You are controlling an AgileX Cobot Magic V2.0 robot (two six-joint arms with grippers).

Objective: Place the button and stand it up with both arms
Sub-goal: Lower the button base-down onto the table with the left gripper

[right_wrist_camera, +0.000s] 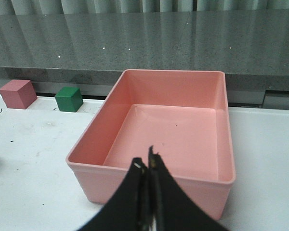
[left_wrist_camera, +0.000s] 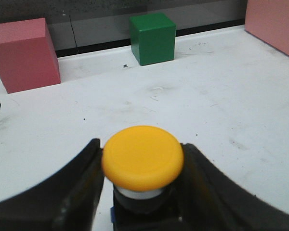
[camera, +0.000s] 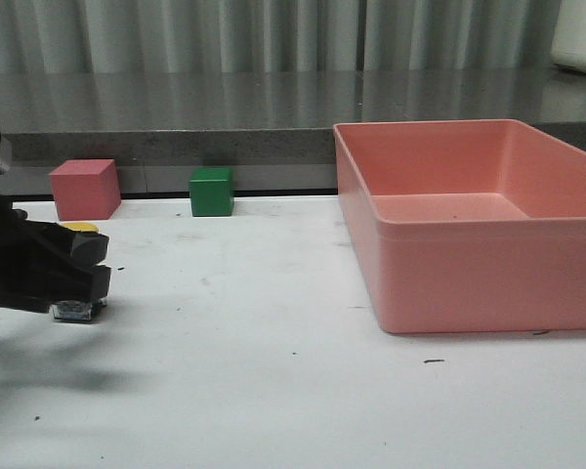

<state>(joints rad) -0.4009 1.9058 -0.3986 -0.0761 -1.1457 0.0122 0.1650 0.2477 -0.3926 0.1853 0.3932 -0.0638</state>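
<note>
Left gripper [left_wrist_camera: 142, 192] clamps button [left_wrist_camera: 142, 157] upright (yellow cap up); right gripper [right_wrist_camera: 148, 166] closed, empty.

The button [left_wrist_camera: 142, 158] wore a yellow cap over a white collar, its base apparently dark with blue. Black grippers: left [left_wrist_camera: 139, 192], right [right_wrist_camera: 148, 192]. Far left, a pink-red cube [camera: 84, 189]; beside it, a green cube [camera: 212, 191]; right, a salmon-pink bin [camera: 488, 278]; the table [camera: 273, 371] was white.
</note>
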